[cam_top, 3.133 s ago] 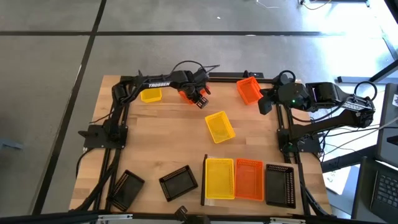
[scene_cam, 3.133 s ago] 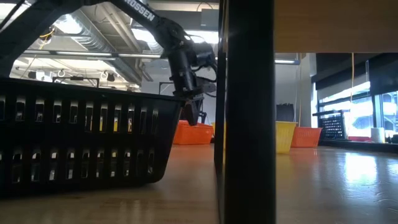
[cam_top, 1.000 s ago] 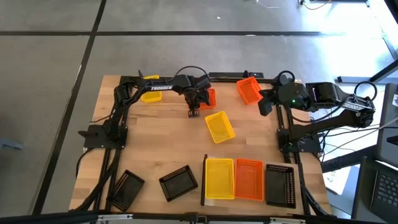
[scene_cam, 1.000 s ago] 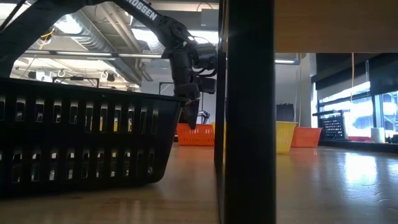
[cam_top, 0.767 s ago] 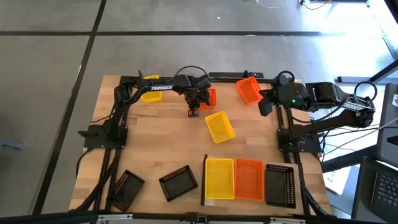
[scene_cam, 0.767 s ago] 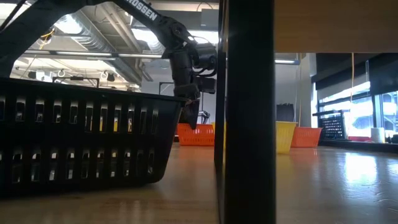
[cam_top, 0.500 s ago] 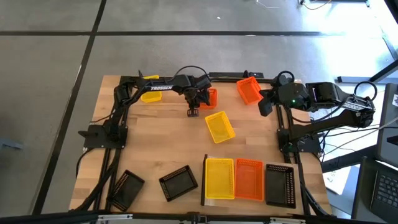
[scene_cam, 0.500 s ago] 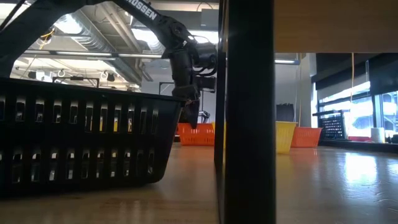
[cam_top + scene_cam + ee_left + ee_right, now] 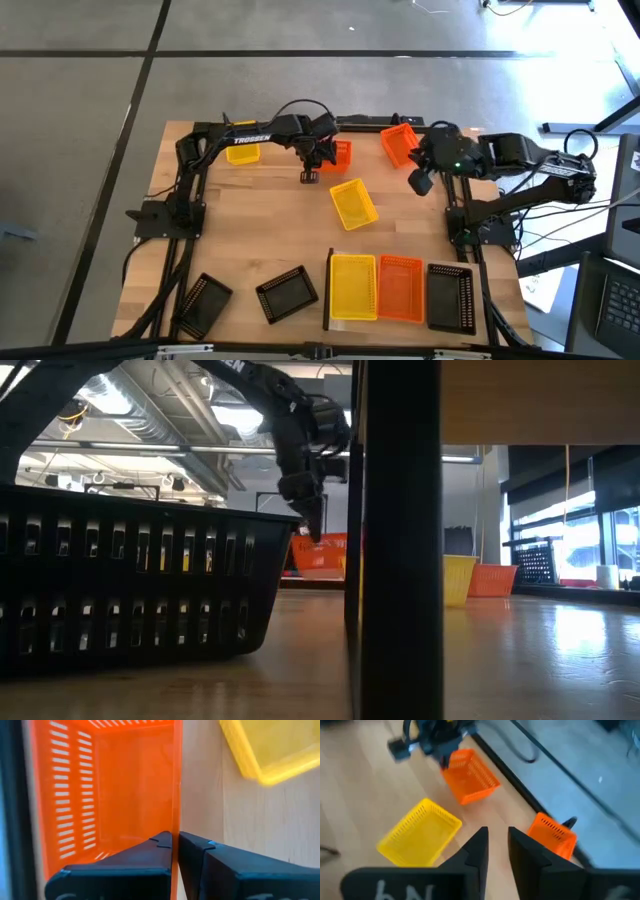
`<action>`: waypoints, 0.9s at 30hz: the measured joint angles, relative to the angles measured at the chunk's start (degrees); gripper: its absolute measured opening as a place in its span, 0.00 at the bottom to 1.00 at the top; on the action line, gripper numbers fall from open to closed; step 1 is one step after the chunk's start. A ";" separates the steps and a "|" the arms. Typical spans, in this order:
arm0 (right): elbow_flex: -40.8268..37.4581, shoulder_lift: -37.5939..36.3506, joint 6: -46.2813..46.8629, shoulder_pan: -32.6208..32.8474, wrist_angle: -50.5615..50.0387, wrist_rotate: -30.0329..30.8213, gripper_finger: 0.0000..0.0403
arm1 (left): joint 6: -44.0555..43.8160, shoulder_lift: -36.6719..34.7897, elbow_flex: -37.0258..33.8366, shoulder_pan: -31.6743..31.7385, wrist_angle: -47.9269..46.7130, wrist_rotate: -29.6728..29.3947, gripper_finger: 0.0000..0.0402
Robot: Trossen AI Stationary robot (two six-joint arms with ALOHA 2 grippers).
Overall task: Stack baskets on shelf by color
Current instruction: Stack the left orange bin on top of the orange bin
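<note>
Pinching one thin mesh wall of the orange basket point(image 9: 339, 154), lifted off the desk point(image 9: 250, 230) near its far edge, the left hand point(image 9: 175, 842) has a narrow hold; the basket could twist or slip on the way to the shelf point(image 9: 340, 318), where an orange one point(image 9: 401, 288) sits between yellow and black. The right hand point(image 9: 496, 838), fingers slightly apart and empty, hovers near a second loose orange basket point(image 9: 399, 144); the arms may collide.

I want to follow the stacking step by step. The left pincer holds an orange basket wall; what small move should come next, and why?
Probably carry it right along the far edge: the left pincer is shut on the orange basket, lifted off the table, and another loose orange basket lies that way.
</note>
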 joint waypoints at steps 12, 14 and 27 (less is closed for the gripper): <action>0.00 7.04 -28.67 0.00 2.20 -0.10 0.19 | 7.96 0.00 12.62 -2.14 -4.46 -3.31 0.00; 0.00 8.13 -32.39 0.00 3.81 -0.10 0.19 | 9.19 0.00 14.84 -2.78 -5.42 -3.82 0.00; 0.00 12.94 -52.10 -0.02 7.01 -0.01 0.19 | 13.50 0.00 21.21 -5.44 -12.42 -3.76 0.00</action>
